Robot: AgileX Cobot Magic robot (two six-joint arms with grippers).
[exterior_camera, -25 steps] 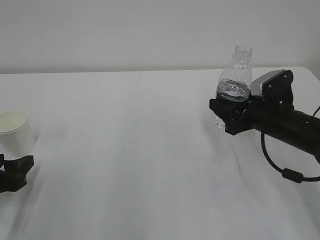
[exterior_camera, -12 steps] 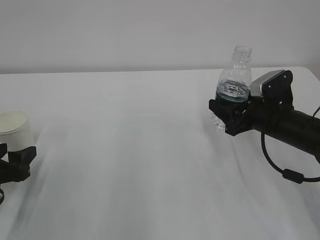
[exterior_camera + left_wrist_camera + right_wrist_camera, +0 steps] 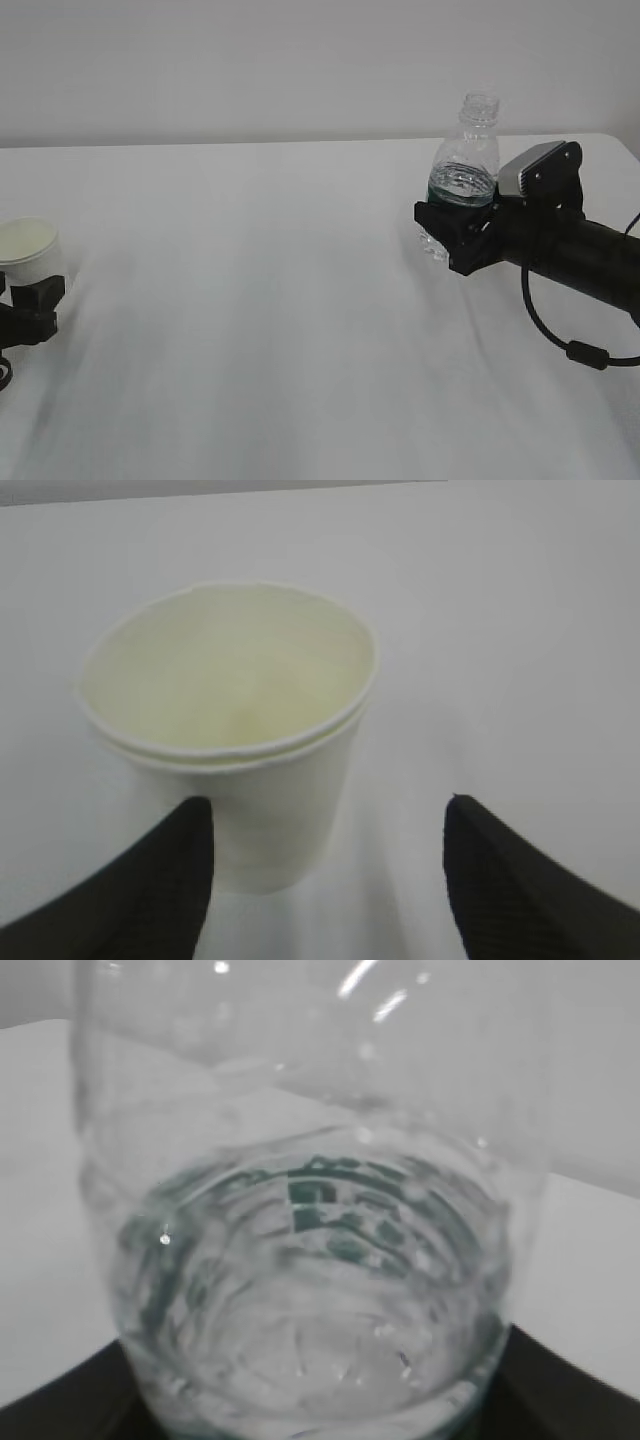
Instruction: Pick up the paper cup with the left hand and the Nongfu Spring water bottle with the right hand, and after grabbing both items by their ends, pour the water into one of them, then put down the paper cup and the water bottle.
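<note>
The white paper cup (image 3: 28, 243) stands upright on the table at the far left. My left gripper (image 3: 25, 300) is low in front of it, open. In the left wrist view the cup (image 3: 230, 680) sits off to the left between the black fingers: the left finger (image 3: 170, 880) overlaps its lower side, the right one is well clear. My right gripper (image 3: 445, 222) is shut on the lower body of the Nongfu Spring water bottle (image 3: 466, 160), which is upright and capless. Water (image 3: 462, 185) fills its lower part. The bottle (image 3: 310, 1210) fills the right wrist view.
A white table (image 3: 250, 300) runs across the view to a plain white wall. The right arm's black cable (image 3: 570, 345) loops down to the tabletop at the right.
My left gripper has shifted up in the picture and now covers more of the cup's lower part. The bottle in my right gripper has moved slightly left.
</note>
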